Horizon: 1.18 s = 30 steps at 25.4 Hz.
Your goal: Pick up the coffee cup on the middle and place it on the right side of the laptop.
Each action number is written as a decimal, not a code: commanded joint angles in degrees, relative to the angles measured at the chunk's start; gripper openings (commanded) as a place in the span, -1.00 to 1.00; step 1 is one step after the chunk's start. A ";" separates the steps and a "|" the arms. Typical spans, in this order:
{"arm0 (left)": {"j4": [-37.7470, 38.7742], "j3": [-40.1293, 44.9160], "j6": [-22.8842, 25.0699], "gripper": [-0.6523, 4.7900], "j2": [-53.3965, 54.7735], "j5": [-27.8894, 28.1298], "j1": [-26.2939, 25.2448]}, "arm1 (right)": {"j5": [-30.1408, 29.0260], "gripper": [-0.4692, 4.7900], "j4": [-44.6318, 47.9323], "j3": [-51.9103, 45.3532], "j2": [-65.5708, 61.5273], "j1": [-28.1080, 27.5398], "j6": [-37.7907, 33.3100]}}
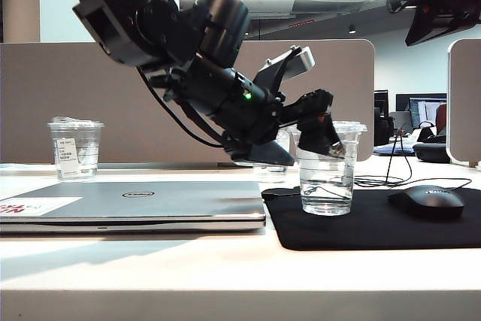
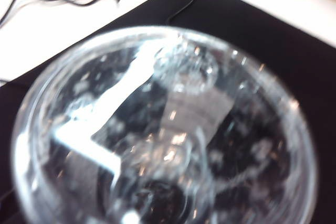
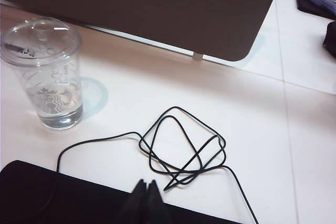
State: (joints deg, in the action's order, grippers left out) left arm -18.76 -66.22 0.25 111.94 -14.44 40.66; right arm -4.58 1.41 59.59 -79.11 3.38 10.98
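The coffee cup, short and clear with thin dark lines and some water in it, stands upright on the black mat just right of the laptop. My left gripper reaches across the laptop and is open, straddling the cup's upper part, its near finger in front of the rim. In the left wrist view the cup's clear lid fills the blurred picture and no finger shows. My right gripper hangs shut above the mat's far edge, holding nothing.
A black mouse lies on the mat right of the cup. A labelled clear cup stands far left behind the laptop. A taller logo cup and a tangled black cable lie behind the mat, before the grey partition.
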 commanded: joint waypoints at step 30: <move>51.98 7.54 3.72 -0.78 -62.27 23.61 -0.26 | 0.09 -0.84 -38.69 0.24 38.01 2.40 -8.72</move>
State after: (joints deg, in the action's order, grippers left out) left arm 32.80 -60.82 4.25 52.47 9.08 40.23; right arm -4.64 -35.66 59.61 -43.00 5.56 3.99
